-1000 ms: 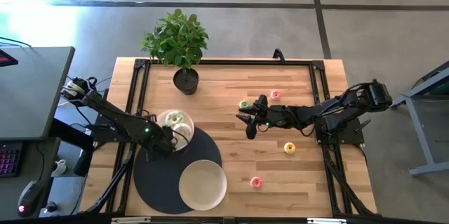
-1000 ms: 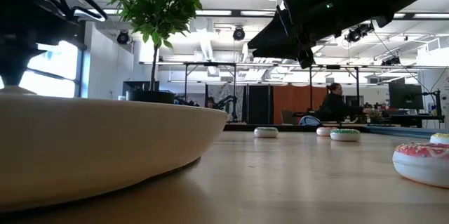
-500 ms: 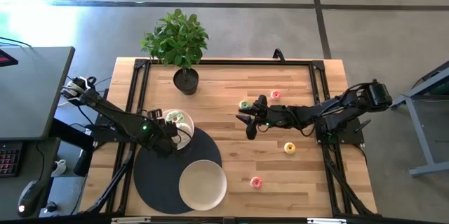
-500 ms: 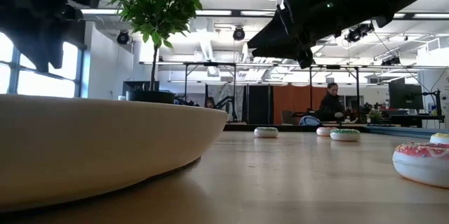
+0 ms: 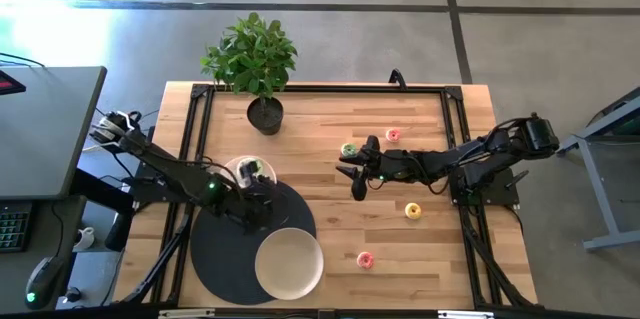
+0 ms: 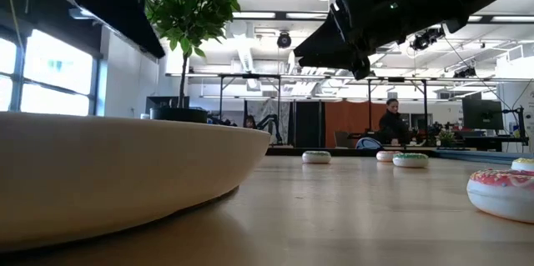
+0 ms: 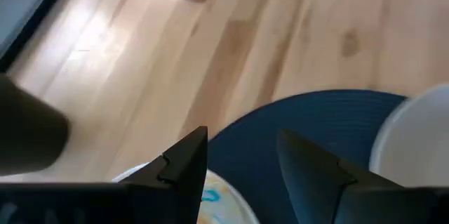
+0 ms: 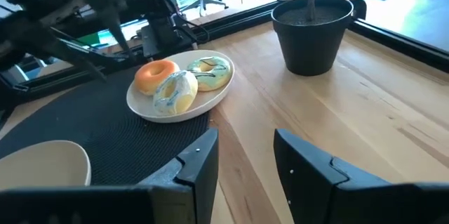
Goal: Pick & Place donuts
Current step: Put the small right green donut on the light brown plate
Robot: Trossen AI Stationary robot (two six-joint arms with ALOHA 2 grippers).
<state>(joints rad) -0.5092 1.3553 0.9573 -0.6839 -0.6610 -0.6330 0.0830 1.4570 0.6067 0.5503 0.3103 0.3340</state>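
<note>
A small white plate (image 8: 179, 87) carries three donuts: orange (image 8: 156, 75), white and yellow (image 8: 175, 93), green (image 8: 211, 71). It stands on the dark round mat (image 5: 225, 254) at its far edge. Loose donuts lie flat on the wood: green (image 5: 348, 149), pink (image 5: 393, 135), yellow (image 5: 413, 211), and another pink (image 5: 365, 259). My left gripper (image 5: 263, 195) hangs open and holds nothing, over the mat just right of the small plate (image 5: 243, 167). My right gripper (image 5: 350, 177) hovers open above bare wood near the green donut, pointing toward the plate.
A large white plate (image 5: 289, 263) sits on the near right part of the mat. A potted plant (image 5: 263, 59) stands at the far edge, its black pot (image 8: 312, 31) close behind the small plate. A black frame (image 5: 455, 109) borders the tabletop. A person (image 6: 392, 124) is far back in the room.
My left gripper has moved toward the table's right, from beside the small plate out over the mat. In the low view its arm has swung in from the picture's left edge. The right arm and all donuts have stayed put.
</note>
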